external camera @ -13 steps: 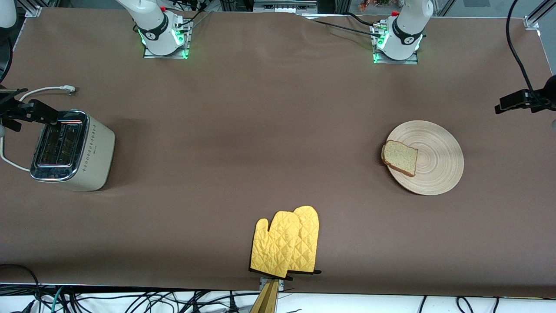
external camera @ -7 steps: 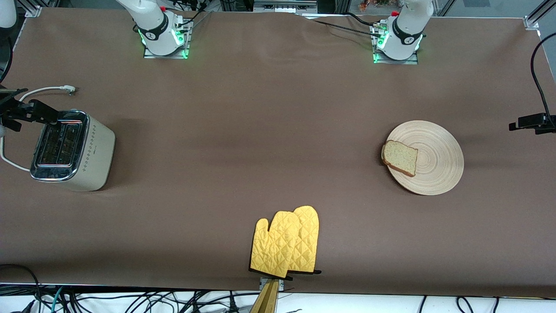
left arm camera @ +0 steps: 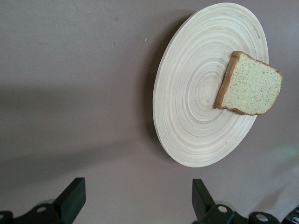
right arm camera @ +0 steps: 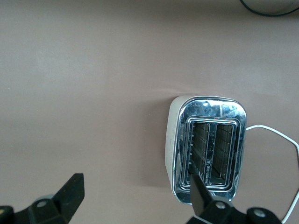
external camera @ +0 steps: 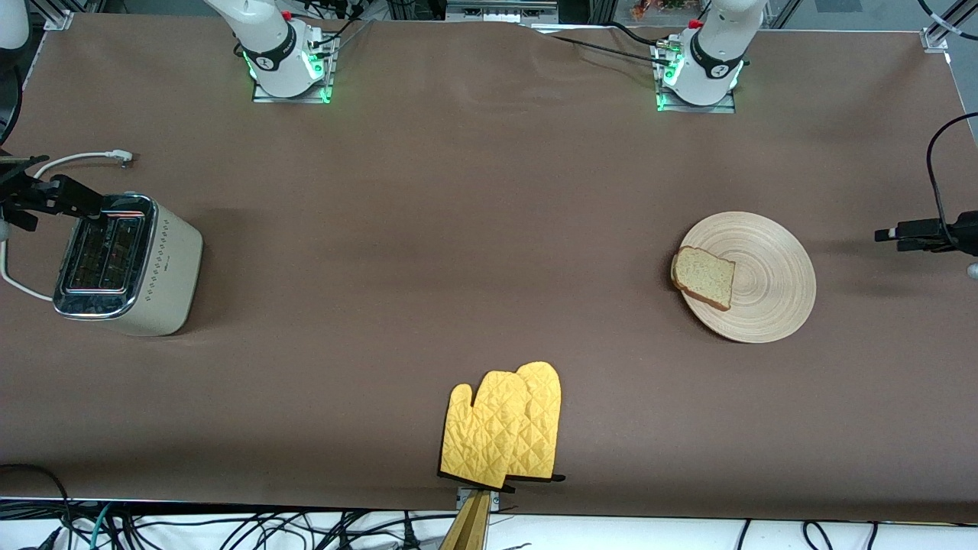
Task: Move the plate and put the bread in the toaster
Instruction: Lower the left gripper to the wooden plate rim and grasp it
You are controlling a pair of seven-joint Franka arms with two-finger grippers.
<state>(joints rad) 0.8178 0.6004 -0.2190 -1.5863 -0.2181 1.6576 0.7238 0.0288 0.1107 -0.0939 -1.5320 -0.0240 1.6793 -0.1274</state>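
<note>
Front view: brown table (external camera: 489,229). Toaster (external camera: 126,263) sits at the right arm's end, about 9 o'clock on the table, chrome top up, both slots empty, white cord (external camera: 76,159) trailing from it toward the arm bases. Right claw (external camera: 46,200) hangs over the toaster's end nearest the bases, at the view's edge; only dark parts show here. Plate (external camera: 764,302) lies toward the left arm's end, about 3 o'clock. Bread (external camera: 704,276) lies flat on the plate's rim, on the side toward the table's middle, one edge overhanging the rim. Left claw (external camera: 913,233) is over bare table at the left arm's end, apart from the plate, black cable looping above it. Yellow oven mitts (external camera: 504,431), a stacked pair, lie at 6 o'clock by the table edge closest to the camera. Both arm bases at 12 o'clock, green lights on.

Left wrist view: left claw (left arm camera: 136,203) fingers spread wide, nothing between them, over bare table just beside the plate (left arm camera: 187,116). Bread (left arm camera: 251,86) on the plate's rim, overhanging the edge away from the claw. No contact.

Right wrist view: right claw (right arm camera: 135,196) fingers spread wide, empty. One finger (right arm camera: 202,196) shows in front of the toaster (right arm camera: 208,147), the other over bare table. Both slots open and empty. White cord (right arm camera: 280,140) loops off beside the toaster.
</note>
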